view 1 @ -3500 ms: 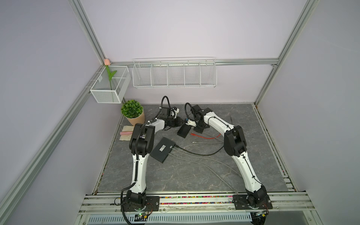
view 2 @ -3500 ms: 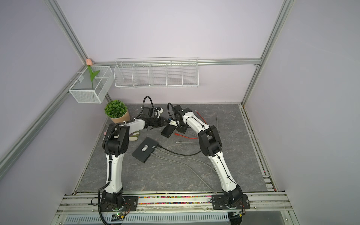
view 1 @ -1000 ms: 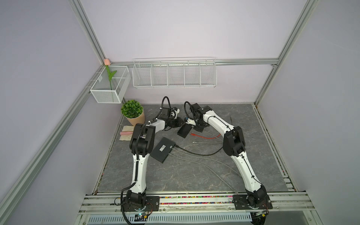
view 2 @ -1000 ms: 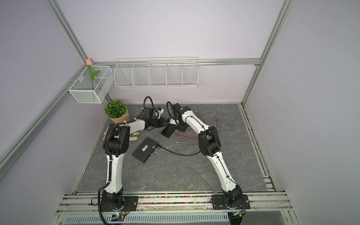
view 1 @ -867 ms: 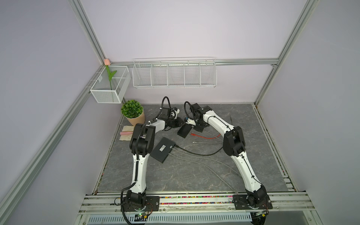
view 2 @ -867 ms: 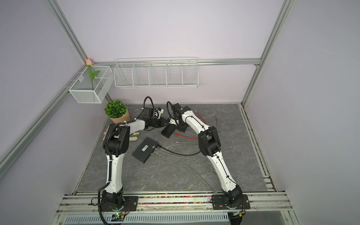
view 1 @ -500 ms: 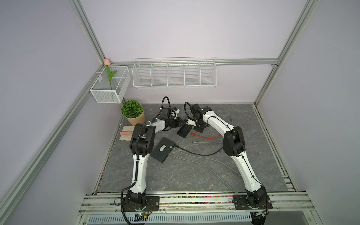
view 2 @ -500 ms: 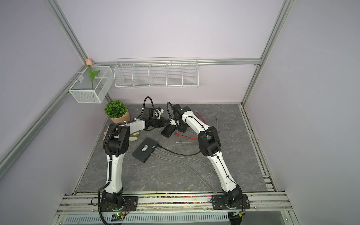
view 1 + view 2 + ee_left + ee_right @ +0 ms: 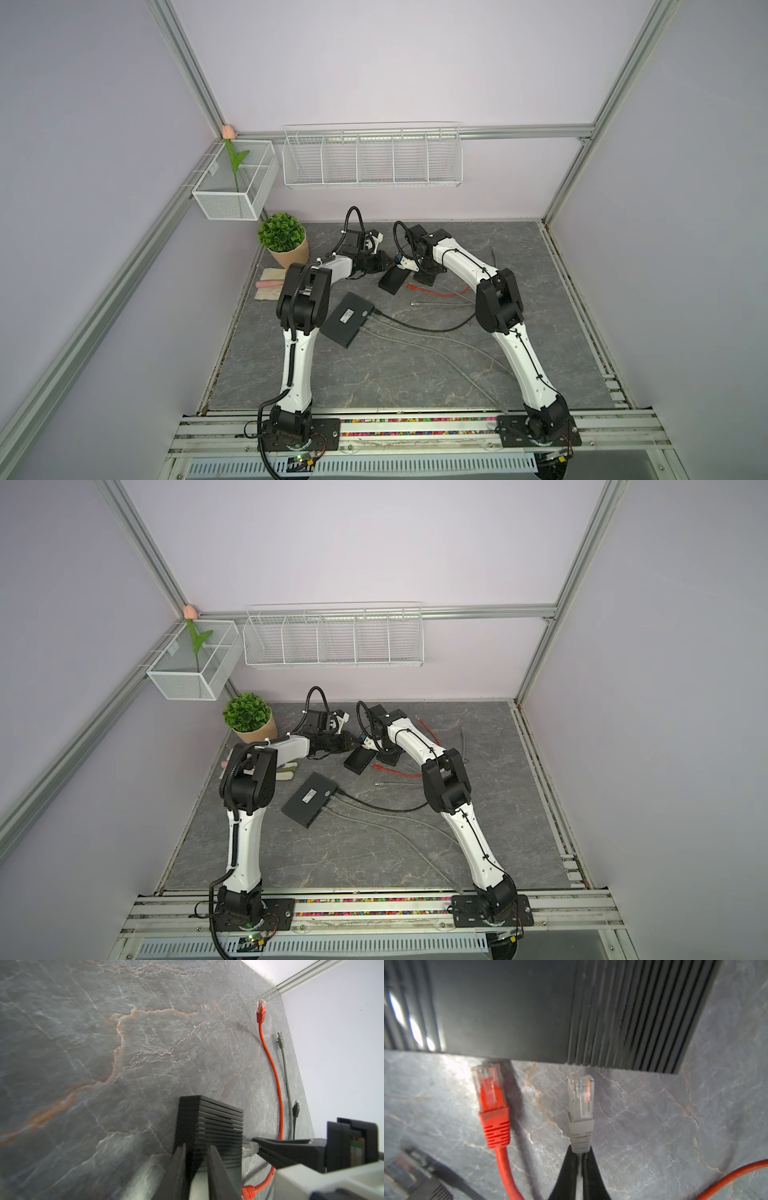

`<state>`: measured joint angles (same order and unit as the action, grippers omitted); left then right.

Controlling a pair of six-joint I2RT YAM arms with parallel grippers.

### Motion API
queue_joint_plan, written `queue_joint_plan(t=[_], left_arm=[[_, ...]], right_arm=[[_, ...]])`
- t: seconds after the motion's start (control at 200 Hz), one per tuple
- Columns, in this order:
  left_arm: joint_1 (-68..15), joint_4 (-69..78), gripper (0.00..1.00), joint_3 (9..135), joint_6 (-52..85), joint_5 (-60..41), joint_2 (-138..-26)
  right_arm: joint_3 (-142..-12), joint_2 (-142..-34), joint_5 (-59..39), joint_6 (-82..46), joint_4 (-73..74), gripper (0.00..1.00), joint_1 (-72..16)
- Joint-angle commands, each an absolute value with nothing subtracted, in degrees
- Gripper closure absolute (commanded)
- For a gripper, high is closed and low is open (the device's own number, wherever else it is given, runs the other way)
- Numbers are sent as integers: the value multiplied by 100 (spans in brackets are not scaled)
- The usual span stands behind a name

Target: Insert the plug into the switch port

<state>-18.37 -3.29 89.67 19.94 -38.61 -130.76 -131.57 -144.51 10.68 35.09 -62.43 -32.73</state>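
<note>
Left tool (image 9: 197,1147): your two fingers pinch one edge of the small ribbed black switch (image 9: 209,1122), which sits toward the back of the bench (image 9: 104,1043).
Right tool (image 9: 581,1152): pressed together on the boot of the grey plug (image 9: 581,1103). You hold its clear tip just short of the switch's side, not touching.
Red plug (image 9: 491,1095): loose on the bench, just beside the grey one.

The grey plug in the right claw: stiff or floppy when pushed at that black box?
The grey plug, in the right gripper, looks like hard moulded plastic, so it probably stays stiff against the switch. The grey cord lies in a loose curve, so it likely flops and trails. Its clear tip may be fragile.
</note>
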Motion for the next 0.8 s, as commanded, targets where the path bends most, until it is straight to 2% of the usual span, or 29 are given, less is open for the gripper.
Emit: queue_joint_plan(t=[0.0, 0.795], left_arm=[[-1835, -263, 79, 8896, 2013, -3833, -13108], [-1872, -278, 79, 8912, 1996, -3814, -13100]], right_arm=[[-13189, -14480, 991, 3419, -6213, 94, -3285], [-13374, -14591, 974, 3419, -6313, 93, -3273]])
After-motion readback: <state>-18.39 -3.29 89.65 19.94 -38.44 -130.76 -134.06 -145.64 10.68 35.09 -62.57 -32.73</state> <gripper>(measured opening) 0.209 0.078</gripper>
